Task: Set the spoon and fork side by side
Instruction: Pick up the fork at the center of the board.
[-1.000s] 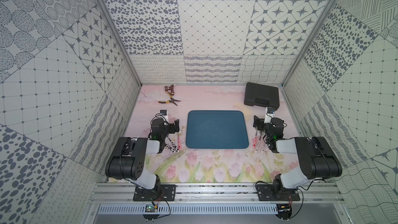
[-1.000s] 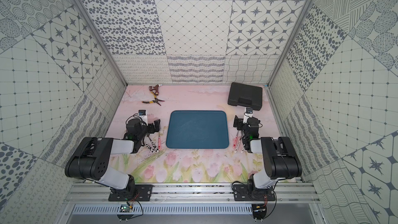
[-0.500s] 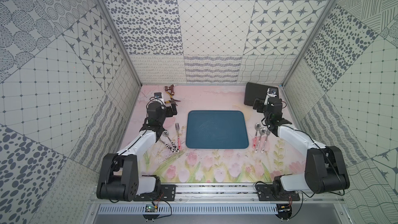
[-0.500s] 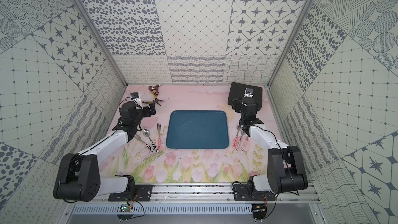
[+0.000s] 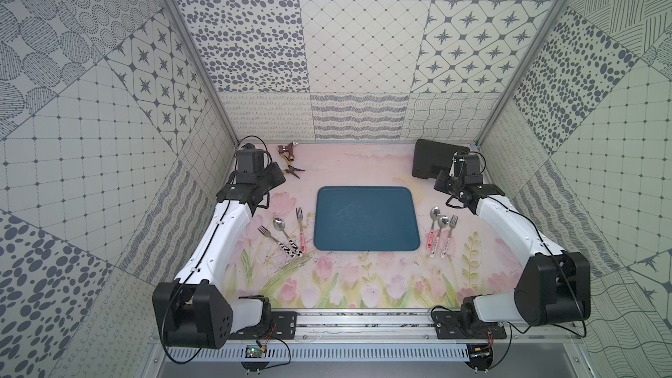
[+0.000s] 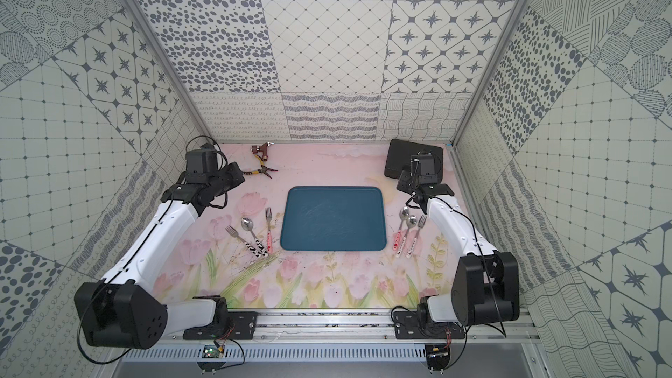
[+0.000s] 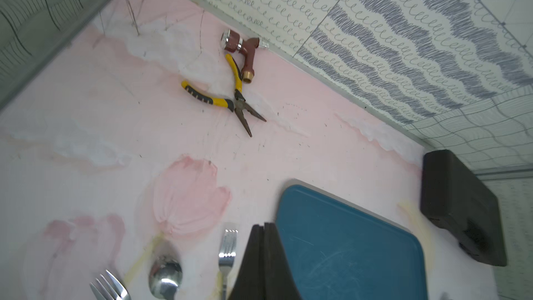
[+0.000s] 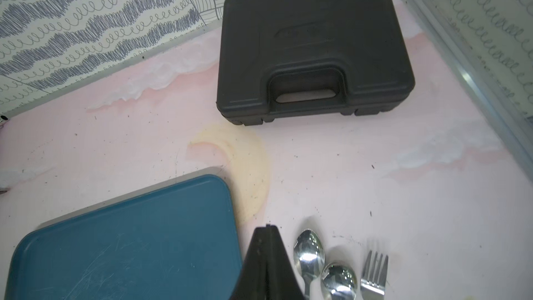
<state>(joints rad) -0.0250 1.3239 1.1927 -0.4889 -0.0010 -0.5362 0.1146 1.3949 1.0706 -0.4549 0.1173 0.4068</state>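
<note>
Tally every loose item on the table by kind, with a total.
Forks: 3
Spoons: 3
Tray: 1
Pliers: 1
Hose nozzle: 1
Black case: 1
Total: 10

Cropped at the picture edge in the left wrist view, handles out of sight: spoon [image 7: 165,275] and fork [image 7: 227,248]. Cropped likewise in the right wrist view: blue tray [image 8: 129,243]. Partly hidden behind the right arm [image 5: 469,190] in both top views: black case [image 5: 427,156] [image 6: 398,158].
</note>
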